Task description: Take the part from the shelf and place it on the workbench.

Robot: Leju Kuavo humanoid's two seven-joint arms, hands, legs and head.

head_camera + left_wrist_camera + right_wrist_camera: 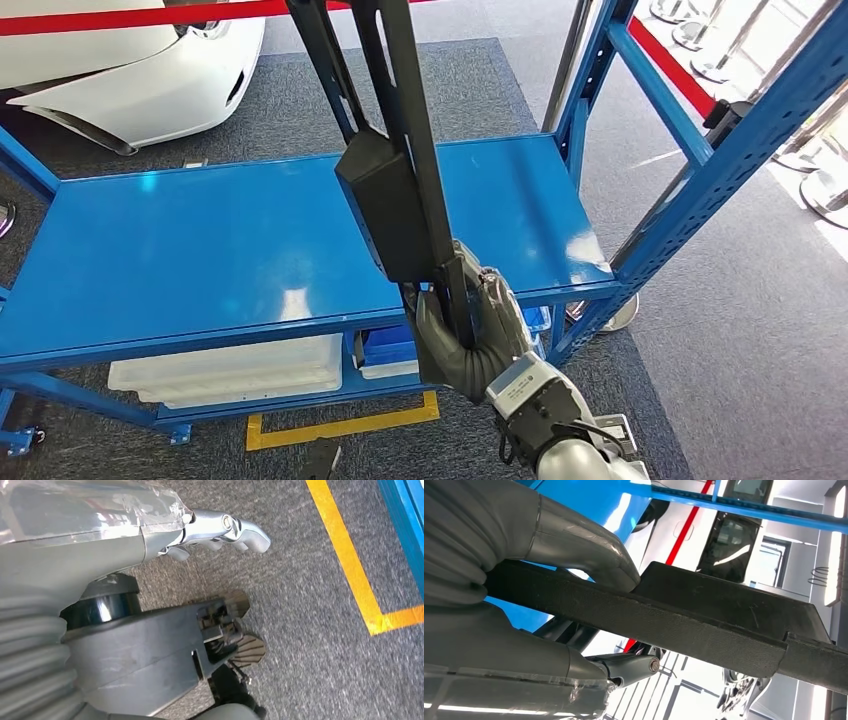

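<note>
The part (400, 160), a long black piece with a boxy block midway, is gripped near its lower end by the right hand (470, 325) and held upright over the front edge of the blue shelf (200, 250). In the right wrist view the thumb (589, 555) is seen pressed on one face of the bar, with darker fingers wrapped under it.

The left hand (220, 535) is seen hanging over grey carpet (310, 605) beside a yellow floor line (350, 575); nothing is held and the hand is open.

Risks, as judged:
- The grip is low and most of the length and the block sit above it. Tipping or rotation in the hand is likely if the arm is swung quickly.
- The upper end runs out of the head view near the shelf's blue upright (720, 150) and crossbeam. A snag is possible when the part is carried out.
- One-handed hold only; slip cannot be ruled out.
- No counter is identifiable in view, so the placement target is unconfirmed.
</note>
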